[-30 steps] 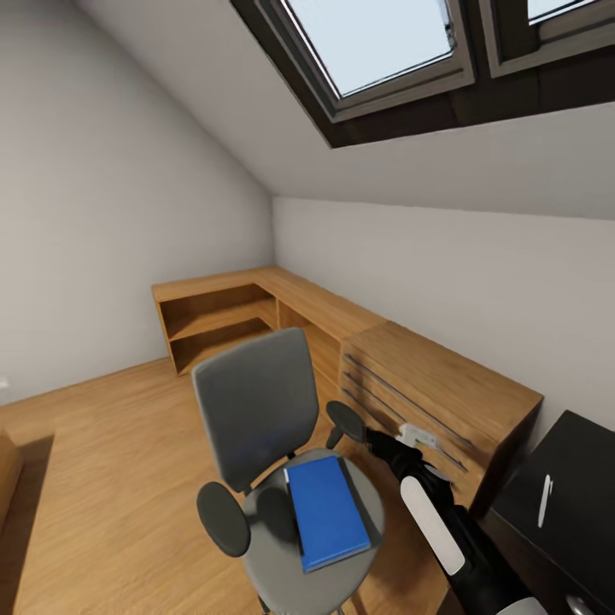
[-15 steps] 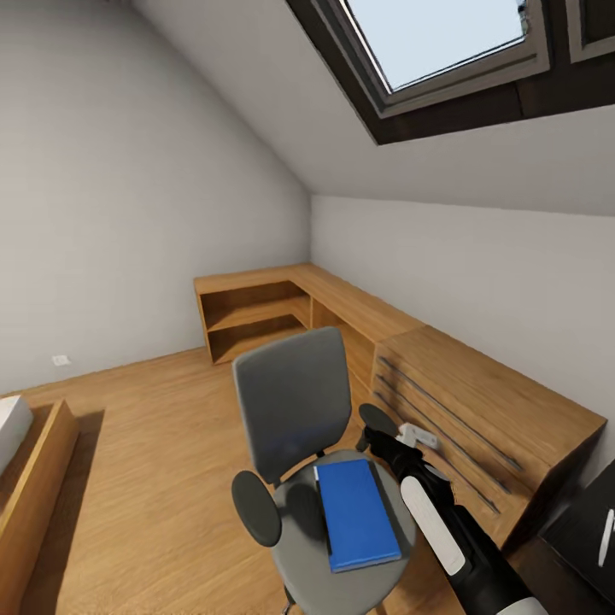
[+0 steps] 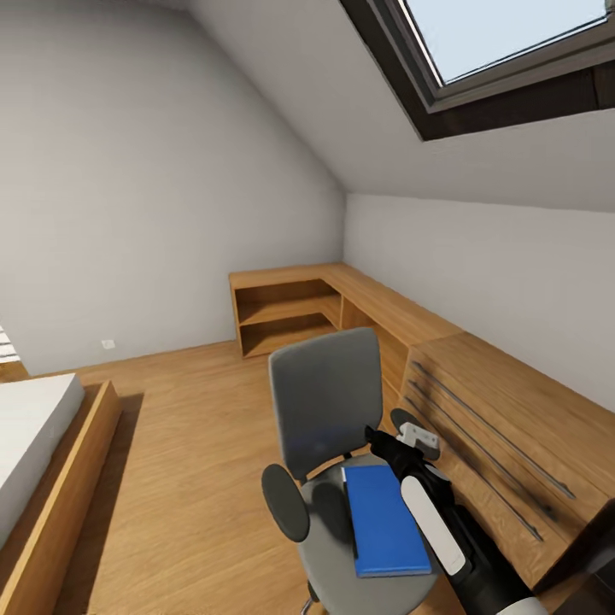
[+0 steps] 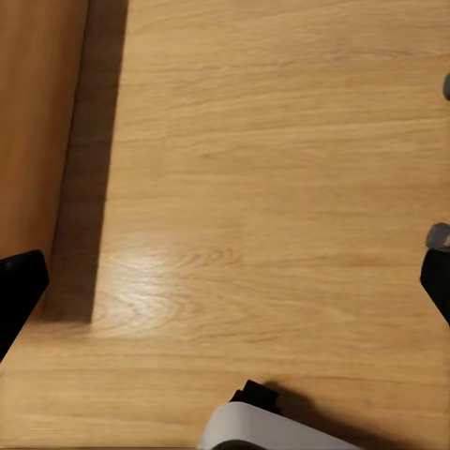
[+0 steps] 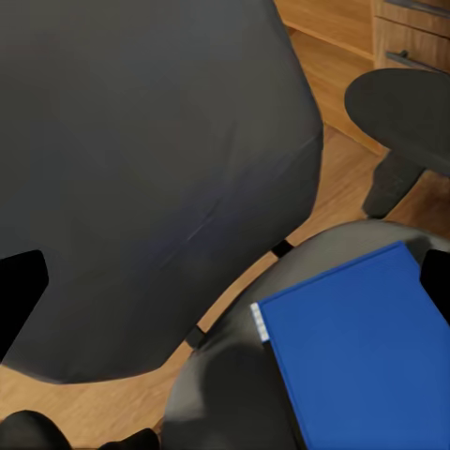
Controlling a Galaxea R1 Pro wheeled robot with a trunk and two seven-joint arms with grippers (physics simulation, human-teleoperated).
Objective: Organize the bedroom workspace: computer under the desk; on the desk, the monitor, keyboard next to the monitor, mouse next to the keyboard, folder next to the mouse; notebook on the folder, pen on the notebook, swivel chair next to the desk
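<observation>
The grey swivel chair (image 3: 326, 408) stands on the wood floor in the lower middle of the head view, its back toward the room. The bright blue folder (image 3: 384, 523) lies flat on the chair's seat. My right gripper (image 3: 377, 441) hovers over the seat's far edge, just beyond the folder and beside the chair back. In the right wrist view the folder (image 5: 366, 361) and chair back (image 5: 159, 169) lie ahead of the right gripper (image 5: 225, 281), which is open and empty. My left gripper (image 4: 225, 286) is open over bare floor. A black sliver of the desk (image 3: 600, 540) shows at the right edge.
A low light-wood shelf unit (image 3: 367, 307) runs along the far and right walls, with a drawer chest (image 3: 504, 427) right of the chair. A bed in a wooden frame (image 3: 51, 444) is at the left. A chair armrest (image 3: 285, 502) juts toward me.
The head camera has swung left, so the whole picture has shifted right. The desk top with the white pen has left the view and the bed has come in. The right arm holds its pose.
</observation>
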